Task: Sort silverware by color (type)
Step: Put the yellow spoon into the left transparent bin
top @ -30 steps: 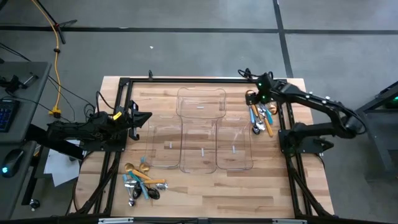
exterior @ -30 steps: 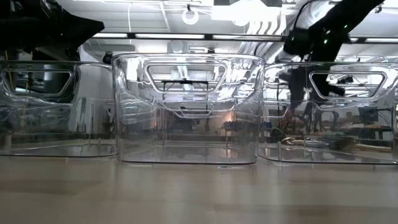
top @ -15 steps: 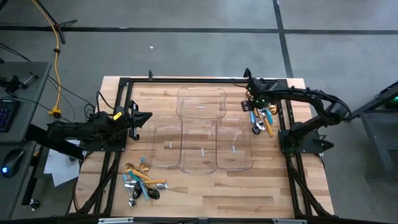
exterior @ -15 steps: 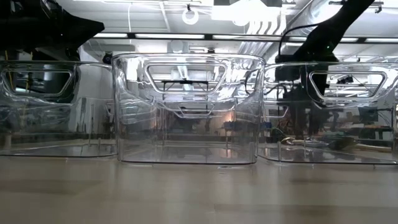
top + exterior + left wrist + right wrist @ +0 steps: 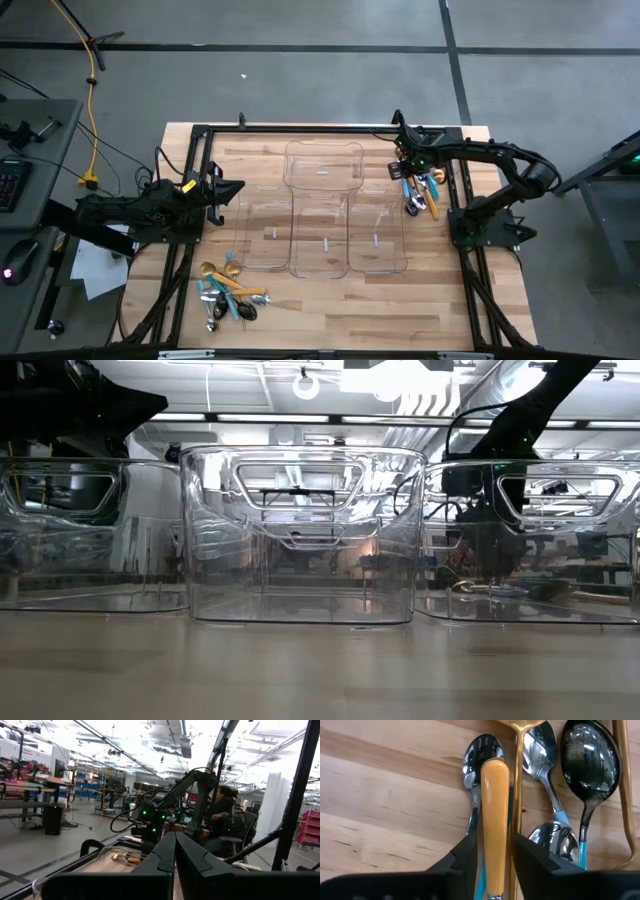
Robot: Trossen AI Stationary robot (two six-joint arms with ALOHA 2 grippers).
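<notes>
On the wooden table (image 5: 330, 305), beside clear trays (image 5: 324, 215), two heaps of cutlery wait: one near the front left corner (image 5: 225, 290), one at the back right (image 5: 420, 188). The right end effector (image 5: 494, 851), down on that back pile, brackets an orange-handled utensil (image 5: 495, 815), its fingers apparently drawing in, not yet visibly clamped. The glossy handle looks stiff, light and slippery, so mid-handle seems the safest hold. The left end effector (image 5: 174, 855) hangs clenched, empty, at the table's left edge.
</notes>
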